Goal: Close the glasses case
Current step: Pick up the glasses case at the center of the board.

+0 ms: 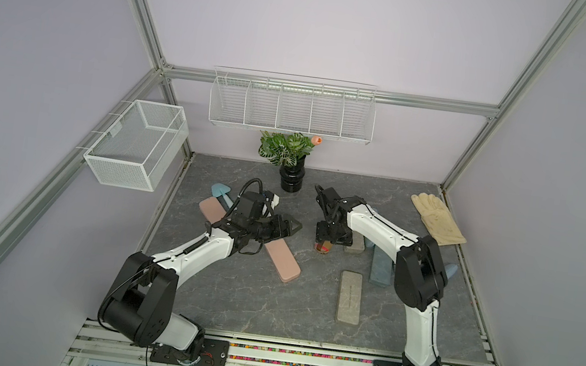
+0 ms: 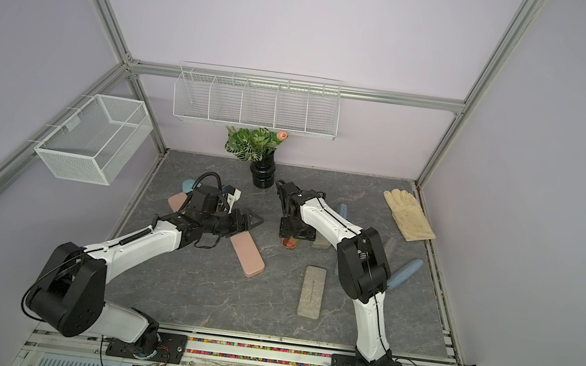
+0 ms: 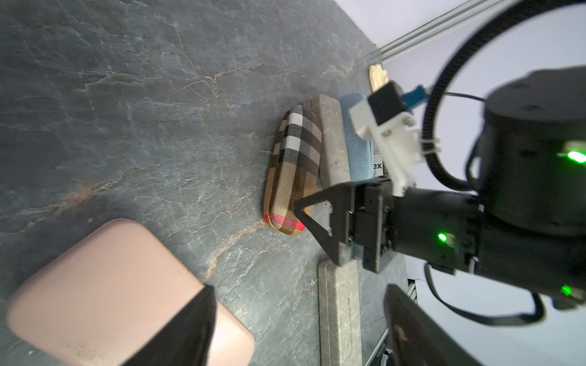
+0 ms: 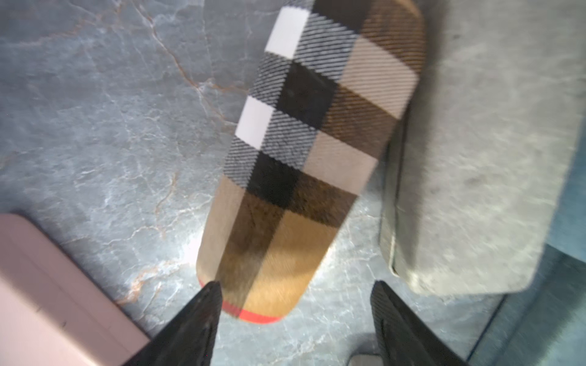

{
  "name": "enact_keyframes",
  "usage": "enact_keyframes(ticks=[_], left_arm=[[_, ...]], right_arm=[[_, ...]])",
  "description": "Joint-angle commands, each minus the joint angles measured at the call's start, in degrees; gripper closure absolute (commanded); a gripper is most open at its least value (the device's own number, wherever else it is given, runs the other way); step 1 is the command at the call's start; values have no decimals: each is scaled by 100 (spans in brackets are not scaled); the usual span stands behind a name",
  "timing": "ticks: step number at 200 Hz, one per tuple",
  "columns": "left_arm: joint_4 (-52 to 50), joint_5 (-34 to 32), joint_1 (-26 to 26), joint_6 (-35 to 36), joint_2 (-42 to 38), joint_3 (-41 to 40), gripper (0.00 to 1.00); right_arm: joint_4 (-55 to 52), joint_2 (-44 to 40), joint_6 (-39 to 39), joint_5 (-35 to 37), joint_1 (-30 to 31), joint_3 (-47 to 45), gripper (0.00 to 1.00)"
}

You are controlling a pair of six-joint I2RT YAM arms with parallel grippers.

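Crowding your tan plaid fabric glasses case (image 4: 317,158), a flat grey case (image 4: 475,158) sits beside it; right claw (image 4: 296,285) and left claw (image 3: 298,291) both gape empty.

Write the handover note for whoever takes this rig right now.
The left hand is open and empty, and hovers by the pink case.
The right hand is open and points down over the red-striped end of the plaid glasses case, without gripping it.
The plaid glasses case lies flat on the table, beside a gray case.
Done: its lid looks down, with only a thin seam showing.
Left: check that it is latched, press the lid if not, then draw both arms back.
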Motion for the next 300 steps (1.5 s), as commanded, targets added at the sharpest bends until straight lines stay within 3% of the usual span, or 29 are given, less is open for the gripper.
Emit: enact_keyframes(ticks=[1, 19, 64, 133, 182, 198, 300], left_arm=[[-965, -364, -29, 699, 613, 832, 6], [-1662, -759, -204, 1121, 1210, 1631, 1], [-3157, -1690, -822, 1658, 2774, 3696, 0], [-4591, -2478, -1537, 2155, 4135, 5913, 1], [-4906, -2452, -1728, 2164, 4715, 6525, 4], [-4951, -2453, -1768, 2146, 4856, 6665, 15], [-5037, -2355, -1874, 2138, 5122, 6927, 15]], right_arm=[[87, -854, 134, 270, -155, -168, 21], [-4, -1214, 11, 376, -304, -292, 20], [8, -1784, -152, 400, -644, -928, 20], [241, -2706, -332, 260, -1003, -1820, 20], [377, -3090, -398, 87, -1149, -2280, 20], [421, -3133, -398, 25, -1180, -2376, 20], [608, -3025, -346, -244, -1235, -2575, 20]])
